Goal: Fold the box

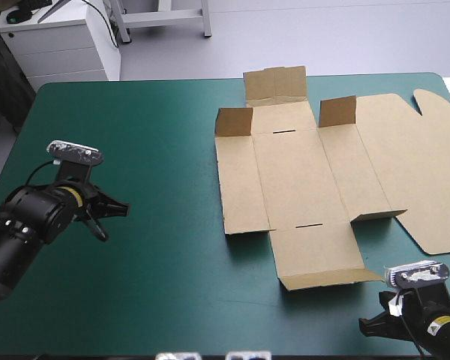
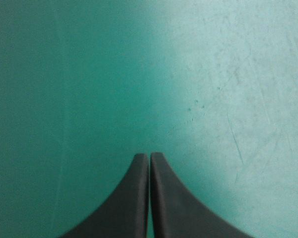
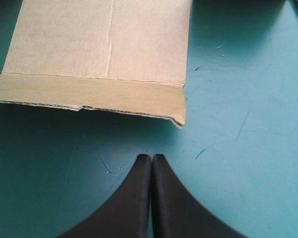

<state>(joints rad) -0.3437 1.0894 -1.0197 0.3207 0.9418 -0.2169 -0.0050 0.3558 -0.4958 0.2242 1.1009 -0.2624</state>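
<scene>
Fingers (image 3: pixel 131 203) of right gripper (image 3: pixel 151 156) and left gripper (image 2: pixel 149 154) clenched, empty; box (image 1: pixel 300 187) lies unfolded.
Right gripper sits by the table's near edge, tip just short of the box's slightly lifted near flap (image 3: pixel 89 94). Left gripper hangs over bare teal-green cover (image 1: pixel 150 135), well apart from the box. Box occupies the table's right half; small flaps (image 1: pixel 234 120) stand upright toward the far edge.

Table: a table (image 1: pixel 135 292) with rounded far corners, filling most of the high view.
Cover: a teal-green cover (image 2: pixel 228 89) with fine scratches and small specks.
Box: a brown box (image 1: pixel 300 180), an unfolded cut sheet lying on the table's right half, its lid panel reaching the right edge.
Flaps: three far flaps (image 1: pixel 275 84) stand raised; the near flap (image 3: pixel 89 94) tilts slightly up off the cover.
</scene>
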